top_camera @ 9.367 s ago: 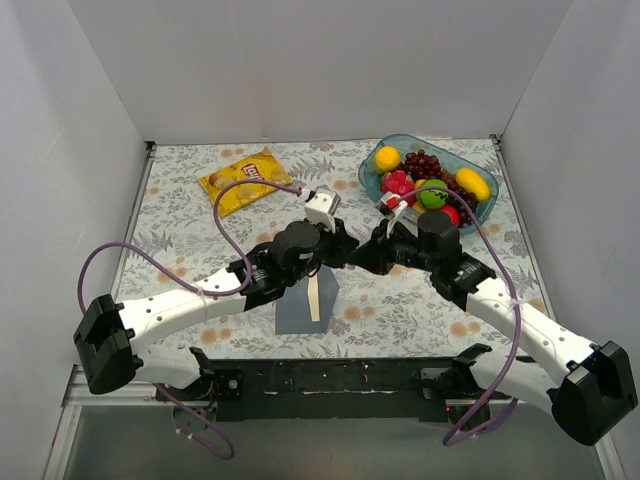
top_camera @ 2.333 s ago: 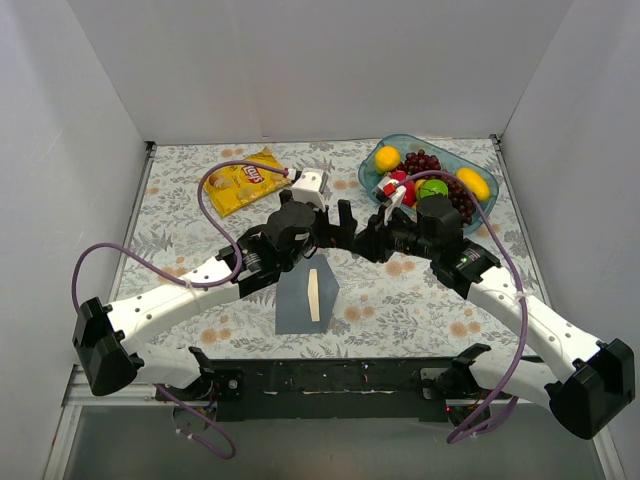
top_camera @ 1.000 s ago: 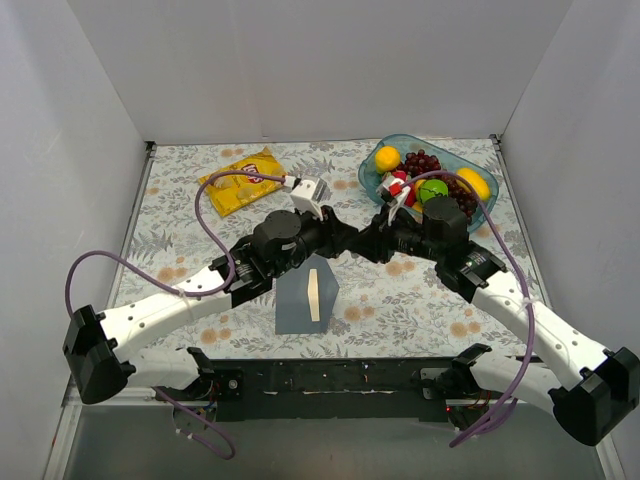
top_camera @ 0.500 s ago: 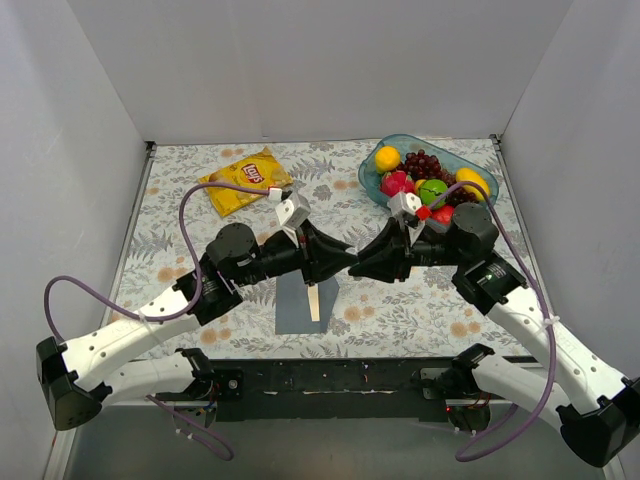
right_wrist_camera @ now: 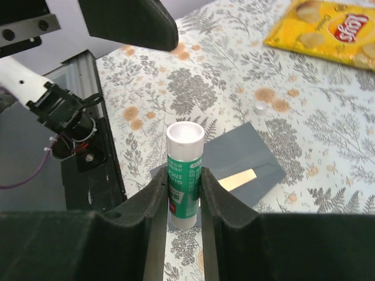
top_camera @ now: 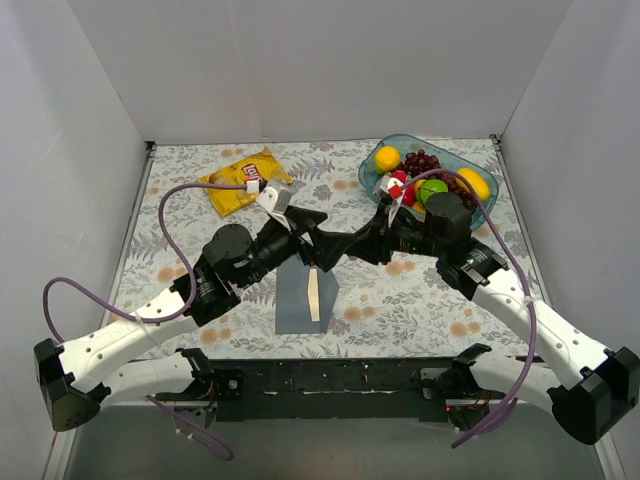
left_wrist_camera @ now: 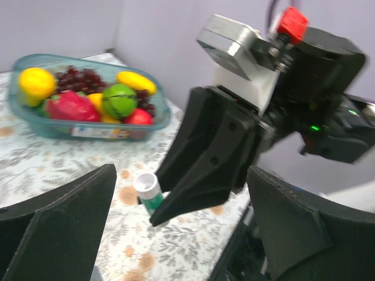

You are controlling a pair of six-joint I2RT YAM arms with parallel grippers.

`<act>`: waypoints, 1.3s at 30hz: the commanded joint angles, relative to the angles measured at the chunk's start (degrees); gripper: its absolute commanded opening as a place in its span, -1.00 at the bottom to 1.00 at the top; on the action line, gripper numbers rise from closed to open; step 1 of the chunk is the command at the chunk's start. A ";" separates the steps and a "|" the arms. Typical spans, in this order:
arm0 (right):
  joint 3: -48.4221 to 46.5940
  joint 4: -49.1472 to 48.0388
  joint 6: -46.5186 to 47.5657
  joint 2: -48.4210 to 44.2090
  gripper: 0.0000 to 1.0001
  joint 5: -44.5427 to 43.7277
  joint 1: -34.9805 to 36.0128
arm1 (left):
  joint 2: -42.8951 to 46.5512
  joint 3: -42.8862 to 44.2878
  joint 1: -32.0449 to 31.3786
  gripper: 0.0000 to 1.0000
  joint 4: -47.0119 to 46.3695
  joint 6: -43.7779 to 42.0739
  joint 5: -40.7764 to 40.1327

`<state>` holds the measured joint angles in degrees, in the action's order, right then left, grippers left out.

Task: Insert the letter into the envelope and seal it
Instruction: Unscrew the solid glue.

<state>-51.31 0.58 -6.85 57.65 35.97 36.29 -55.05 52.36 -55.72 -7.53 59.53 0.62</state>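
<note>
Half done, judging by the envelope [top_camera: 297,305] lying near the worktop's [top_camera: 450,310] front edge, already holding the letter [top_camera: 314,297]. Above it, clamping a green glue stick [right_wrist_camera: 184,161] in the right tool [right_wrist_camera: 183,184], spreading the left tool [left_wrist_camera: 181,175] wide and empty. Risking a skid of the unpinned envelope under the glue. Farther back, cradling fruit [top_camera: 425,163] in a teal bowl [top_camera: 365,180].

**Grey-blue envelope flat, cream strip showing**

The slate grey-blue paper envelope [top_camera: 293,308] lies flat on the worktop [top_camera: 450,300], just below the right tool [right_wrist_camera: 183,178]. A narrow strip of the cream paper letter [top_camera: 314,297] shows lengthwise on it.
</note>
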 commanded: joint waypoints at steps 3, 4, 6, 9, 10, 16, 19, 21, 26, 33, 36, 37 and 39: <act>-1.16 -3.73 -4.83 -0.08 -0.97 -6.61 0.00 | -5.59 5.56 0.09 0.65 6.47 0.50 -13.90; -0.81 -4.18 -5.27 -0.34 -0.97 -6.87 0.09 | -6.47 5.91 0.09 0.63 6.47 0.41 -13.55; -0.72 -4.79 -5.89 -0.52 -0.97 -7.40 0.01 | -6.91 6.00 0.09 0.56 6.13 0.50 -12.67; -0.28 -5.50 -6.68 -0.96 -0.97 -8.45 0.01 | -7.35 5.65 0.09 0.50 5.16 0.68 -11.17; -0.02 -6.37 -7.21 -1.22 -0.97 -8.54 0.01 | -7.36 5.48 0.09 0.48 4.90 0.76 -10.73; 0.77 -8.40 -8.97 -1.05 -0.97 -7.67 0.01 | -7.71 5.04 0.09 0.14 3.93 1.55 -10.20; 0.77 -8.75 -9.23 -0.70 -0.97 -7.31 0.01 | -7.18 4.33 0.09 -0.03 2.79 1.73 -10.20; 0.77 -8.84 -9.41 -0.52 -0.97 -6.96 0.01 | -7.00 3.81 0.09 -0.06 1.56 2.00 -10.12; 0.86 -9.37 -9.76 -0.17 -0.97 -6.44 0.01 | -7.09 3.10 0.09 -0.02 0.24 2.70 -9.94; 1.12 -9.72 -10.11 -0.25 -0.97 -6.26 0.09 | -7.62 2.92 0.09 -0.22 -0.65 3.49 -9.15; 1.21 -9.81 -10.11 -0.43 -0.97 -6.26 0.01 | -7.88 2.84 0.09 -0.45 -0.73 3.84 -8.62; 1.30 -9.81 -10.02 -0.34 -0.97 -6.17 0.01 | -7.97 2.84 0.09 -0.53 -0.73 3.93 -8.45; 1.39 -9.81 -10.11 -0.43 -0.97 -6.26 0.01 | -8.06 2.75 0.09 -0.77 -0.82 4.19 -8.10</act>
<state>-50.06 -6.28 -16.58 57.74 29.12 36.25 -63.40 55.59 -55.48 -6.94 63.26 -9.04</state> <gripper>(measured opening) 0.305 0.209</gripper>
